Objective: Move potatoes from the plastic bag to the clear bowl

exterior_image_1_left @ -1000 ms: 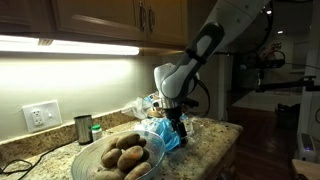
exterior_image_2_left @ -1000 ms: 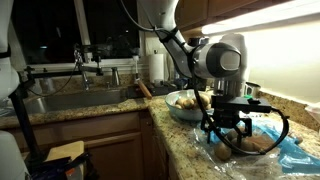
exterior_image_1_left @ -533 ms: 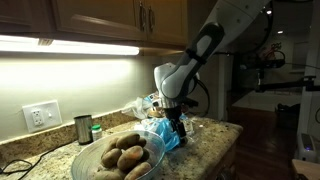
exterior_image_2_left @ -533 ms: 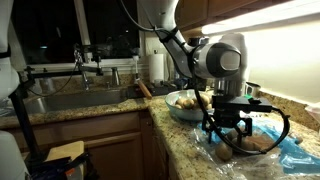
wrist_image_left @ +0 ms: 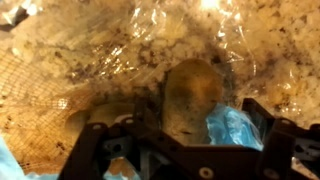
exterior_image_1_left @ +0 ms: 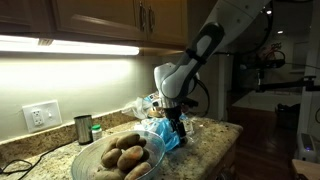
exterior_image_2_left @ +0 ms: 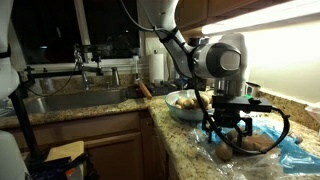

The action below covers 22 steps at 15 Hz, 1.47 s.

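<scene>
You have no text, label, brand or number to read in any view. The blue parts of the plastic bag [exterior_image_2_left: 293,152] at the worktop's edge are too small and blurred to show whether they carry print.

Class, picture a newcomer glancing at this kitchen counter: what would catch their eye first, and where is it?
The robot arm bends over the counter, its open gripper lowered into the crinkled plastic bag. In the wrist view, a brown potato lies in the bag between the spread jaws. Beside the bag, the clear bowl holds several potatoes.
</scene>
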### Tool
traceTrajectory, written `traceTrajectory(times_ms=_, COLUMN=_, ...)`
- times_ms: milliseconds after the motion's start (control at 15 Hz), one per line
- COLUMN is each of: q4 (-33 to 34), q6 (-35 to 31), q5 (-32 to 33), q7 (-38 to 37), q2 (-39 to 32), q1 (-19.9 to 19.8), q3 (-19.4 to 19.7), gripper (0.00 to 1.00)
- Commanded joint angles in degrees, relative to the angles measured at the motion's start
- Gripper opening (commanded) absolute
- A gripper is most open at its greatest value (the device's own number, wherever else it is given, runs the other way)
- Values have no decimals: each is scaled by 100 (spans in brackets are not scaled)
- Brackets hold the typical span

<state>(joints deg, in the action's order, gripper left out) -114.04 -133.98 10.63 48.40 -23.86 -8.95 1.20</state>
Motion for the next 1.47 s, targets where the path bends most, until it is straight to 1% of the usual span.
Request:
traceTrajectory(times_ms=0, q4=54, q6=-149, q5=-113, q7=170, q2=-69, q1=-100, q3=-63, gripper=92)
traceTrajectory(times_ms=67, q4=49, q6=-155, q5=-113, q7=171, q2=-62, q1=-103, q3=-61, gripper=89)
traceTrajectory(times_ms=133, q4=48, q6=-158, q5=-114, q7=170, q2=-60, q1=-104, q3=-59, gripper=88)
traceTrajectory(times_ms=200, q4=40, q6=-173, q5=-109, q7=175, q2=-56, q1=-105, q3=-59, gripper=65)
traceTrajectory(times_ms=267, q4=33, q6=-182, q5=-106, q7=172, q2=-52, q1=-105, q3=-58, gripper=64)
traceTrajectory(times_ms=333, q4=27, q6=-195, q5=-103, q7=167, q2=-47, q1=-103, q3=-56, gripper=60)
traceTrajectory(times_ms=400, q4=24, q6=-211, q5=-99, q7=163, q2=-42, q1=-103, q3=-54, gripper=53)
traceTrajectory(times_ms=467, q4=21, q6=-228, q5=-94, q7=157, q2=-39, q1=-102, q3=-50, gripper=45)
traceTrajectory(times_ms=533, q4=19, q6=-237, q5=-95, q7=156, q2=-38, q1=-103, q3=-50, gripper=45)
traceTrajectory(times_ms=667, q4=10, q6=-250, q5=-94, q7=153, q2=-33, q1=-105, q3=-47, gripper=39)
traceTrajectory(times_ms=800, q4=4, q6=-251, q5=-90, q7=147, q2=-26, q1=-105, q3=-42, gripper=40)
traceTrajectory(times_ms=1000, q4=20, q6=-151, q5=-8, q7=43, q2=-8, q1=-59, q3=5, gripper=32)
traceTrajectory(times_ms=1067, q4=7, q6=-143, q5=53, q7=-34, q2=21, q1=-28, q3=40, gripper=27)
traceTrajectory(times_ms=1133, q4=-8, q6=-145, q5=69, q7=-35, q2=48, q1=-25, q3=46, gripper=25)
traceTrajectory(times_ms=1400, q4=-17, q6=-38, q5=200, q7=-193, q2=131, q1=34, q3=127, gripper=25)
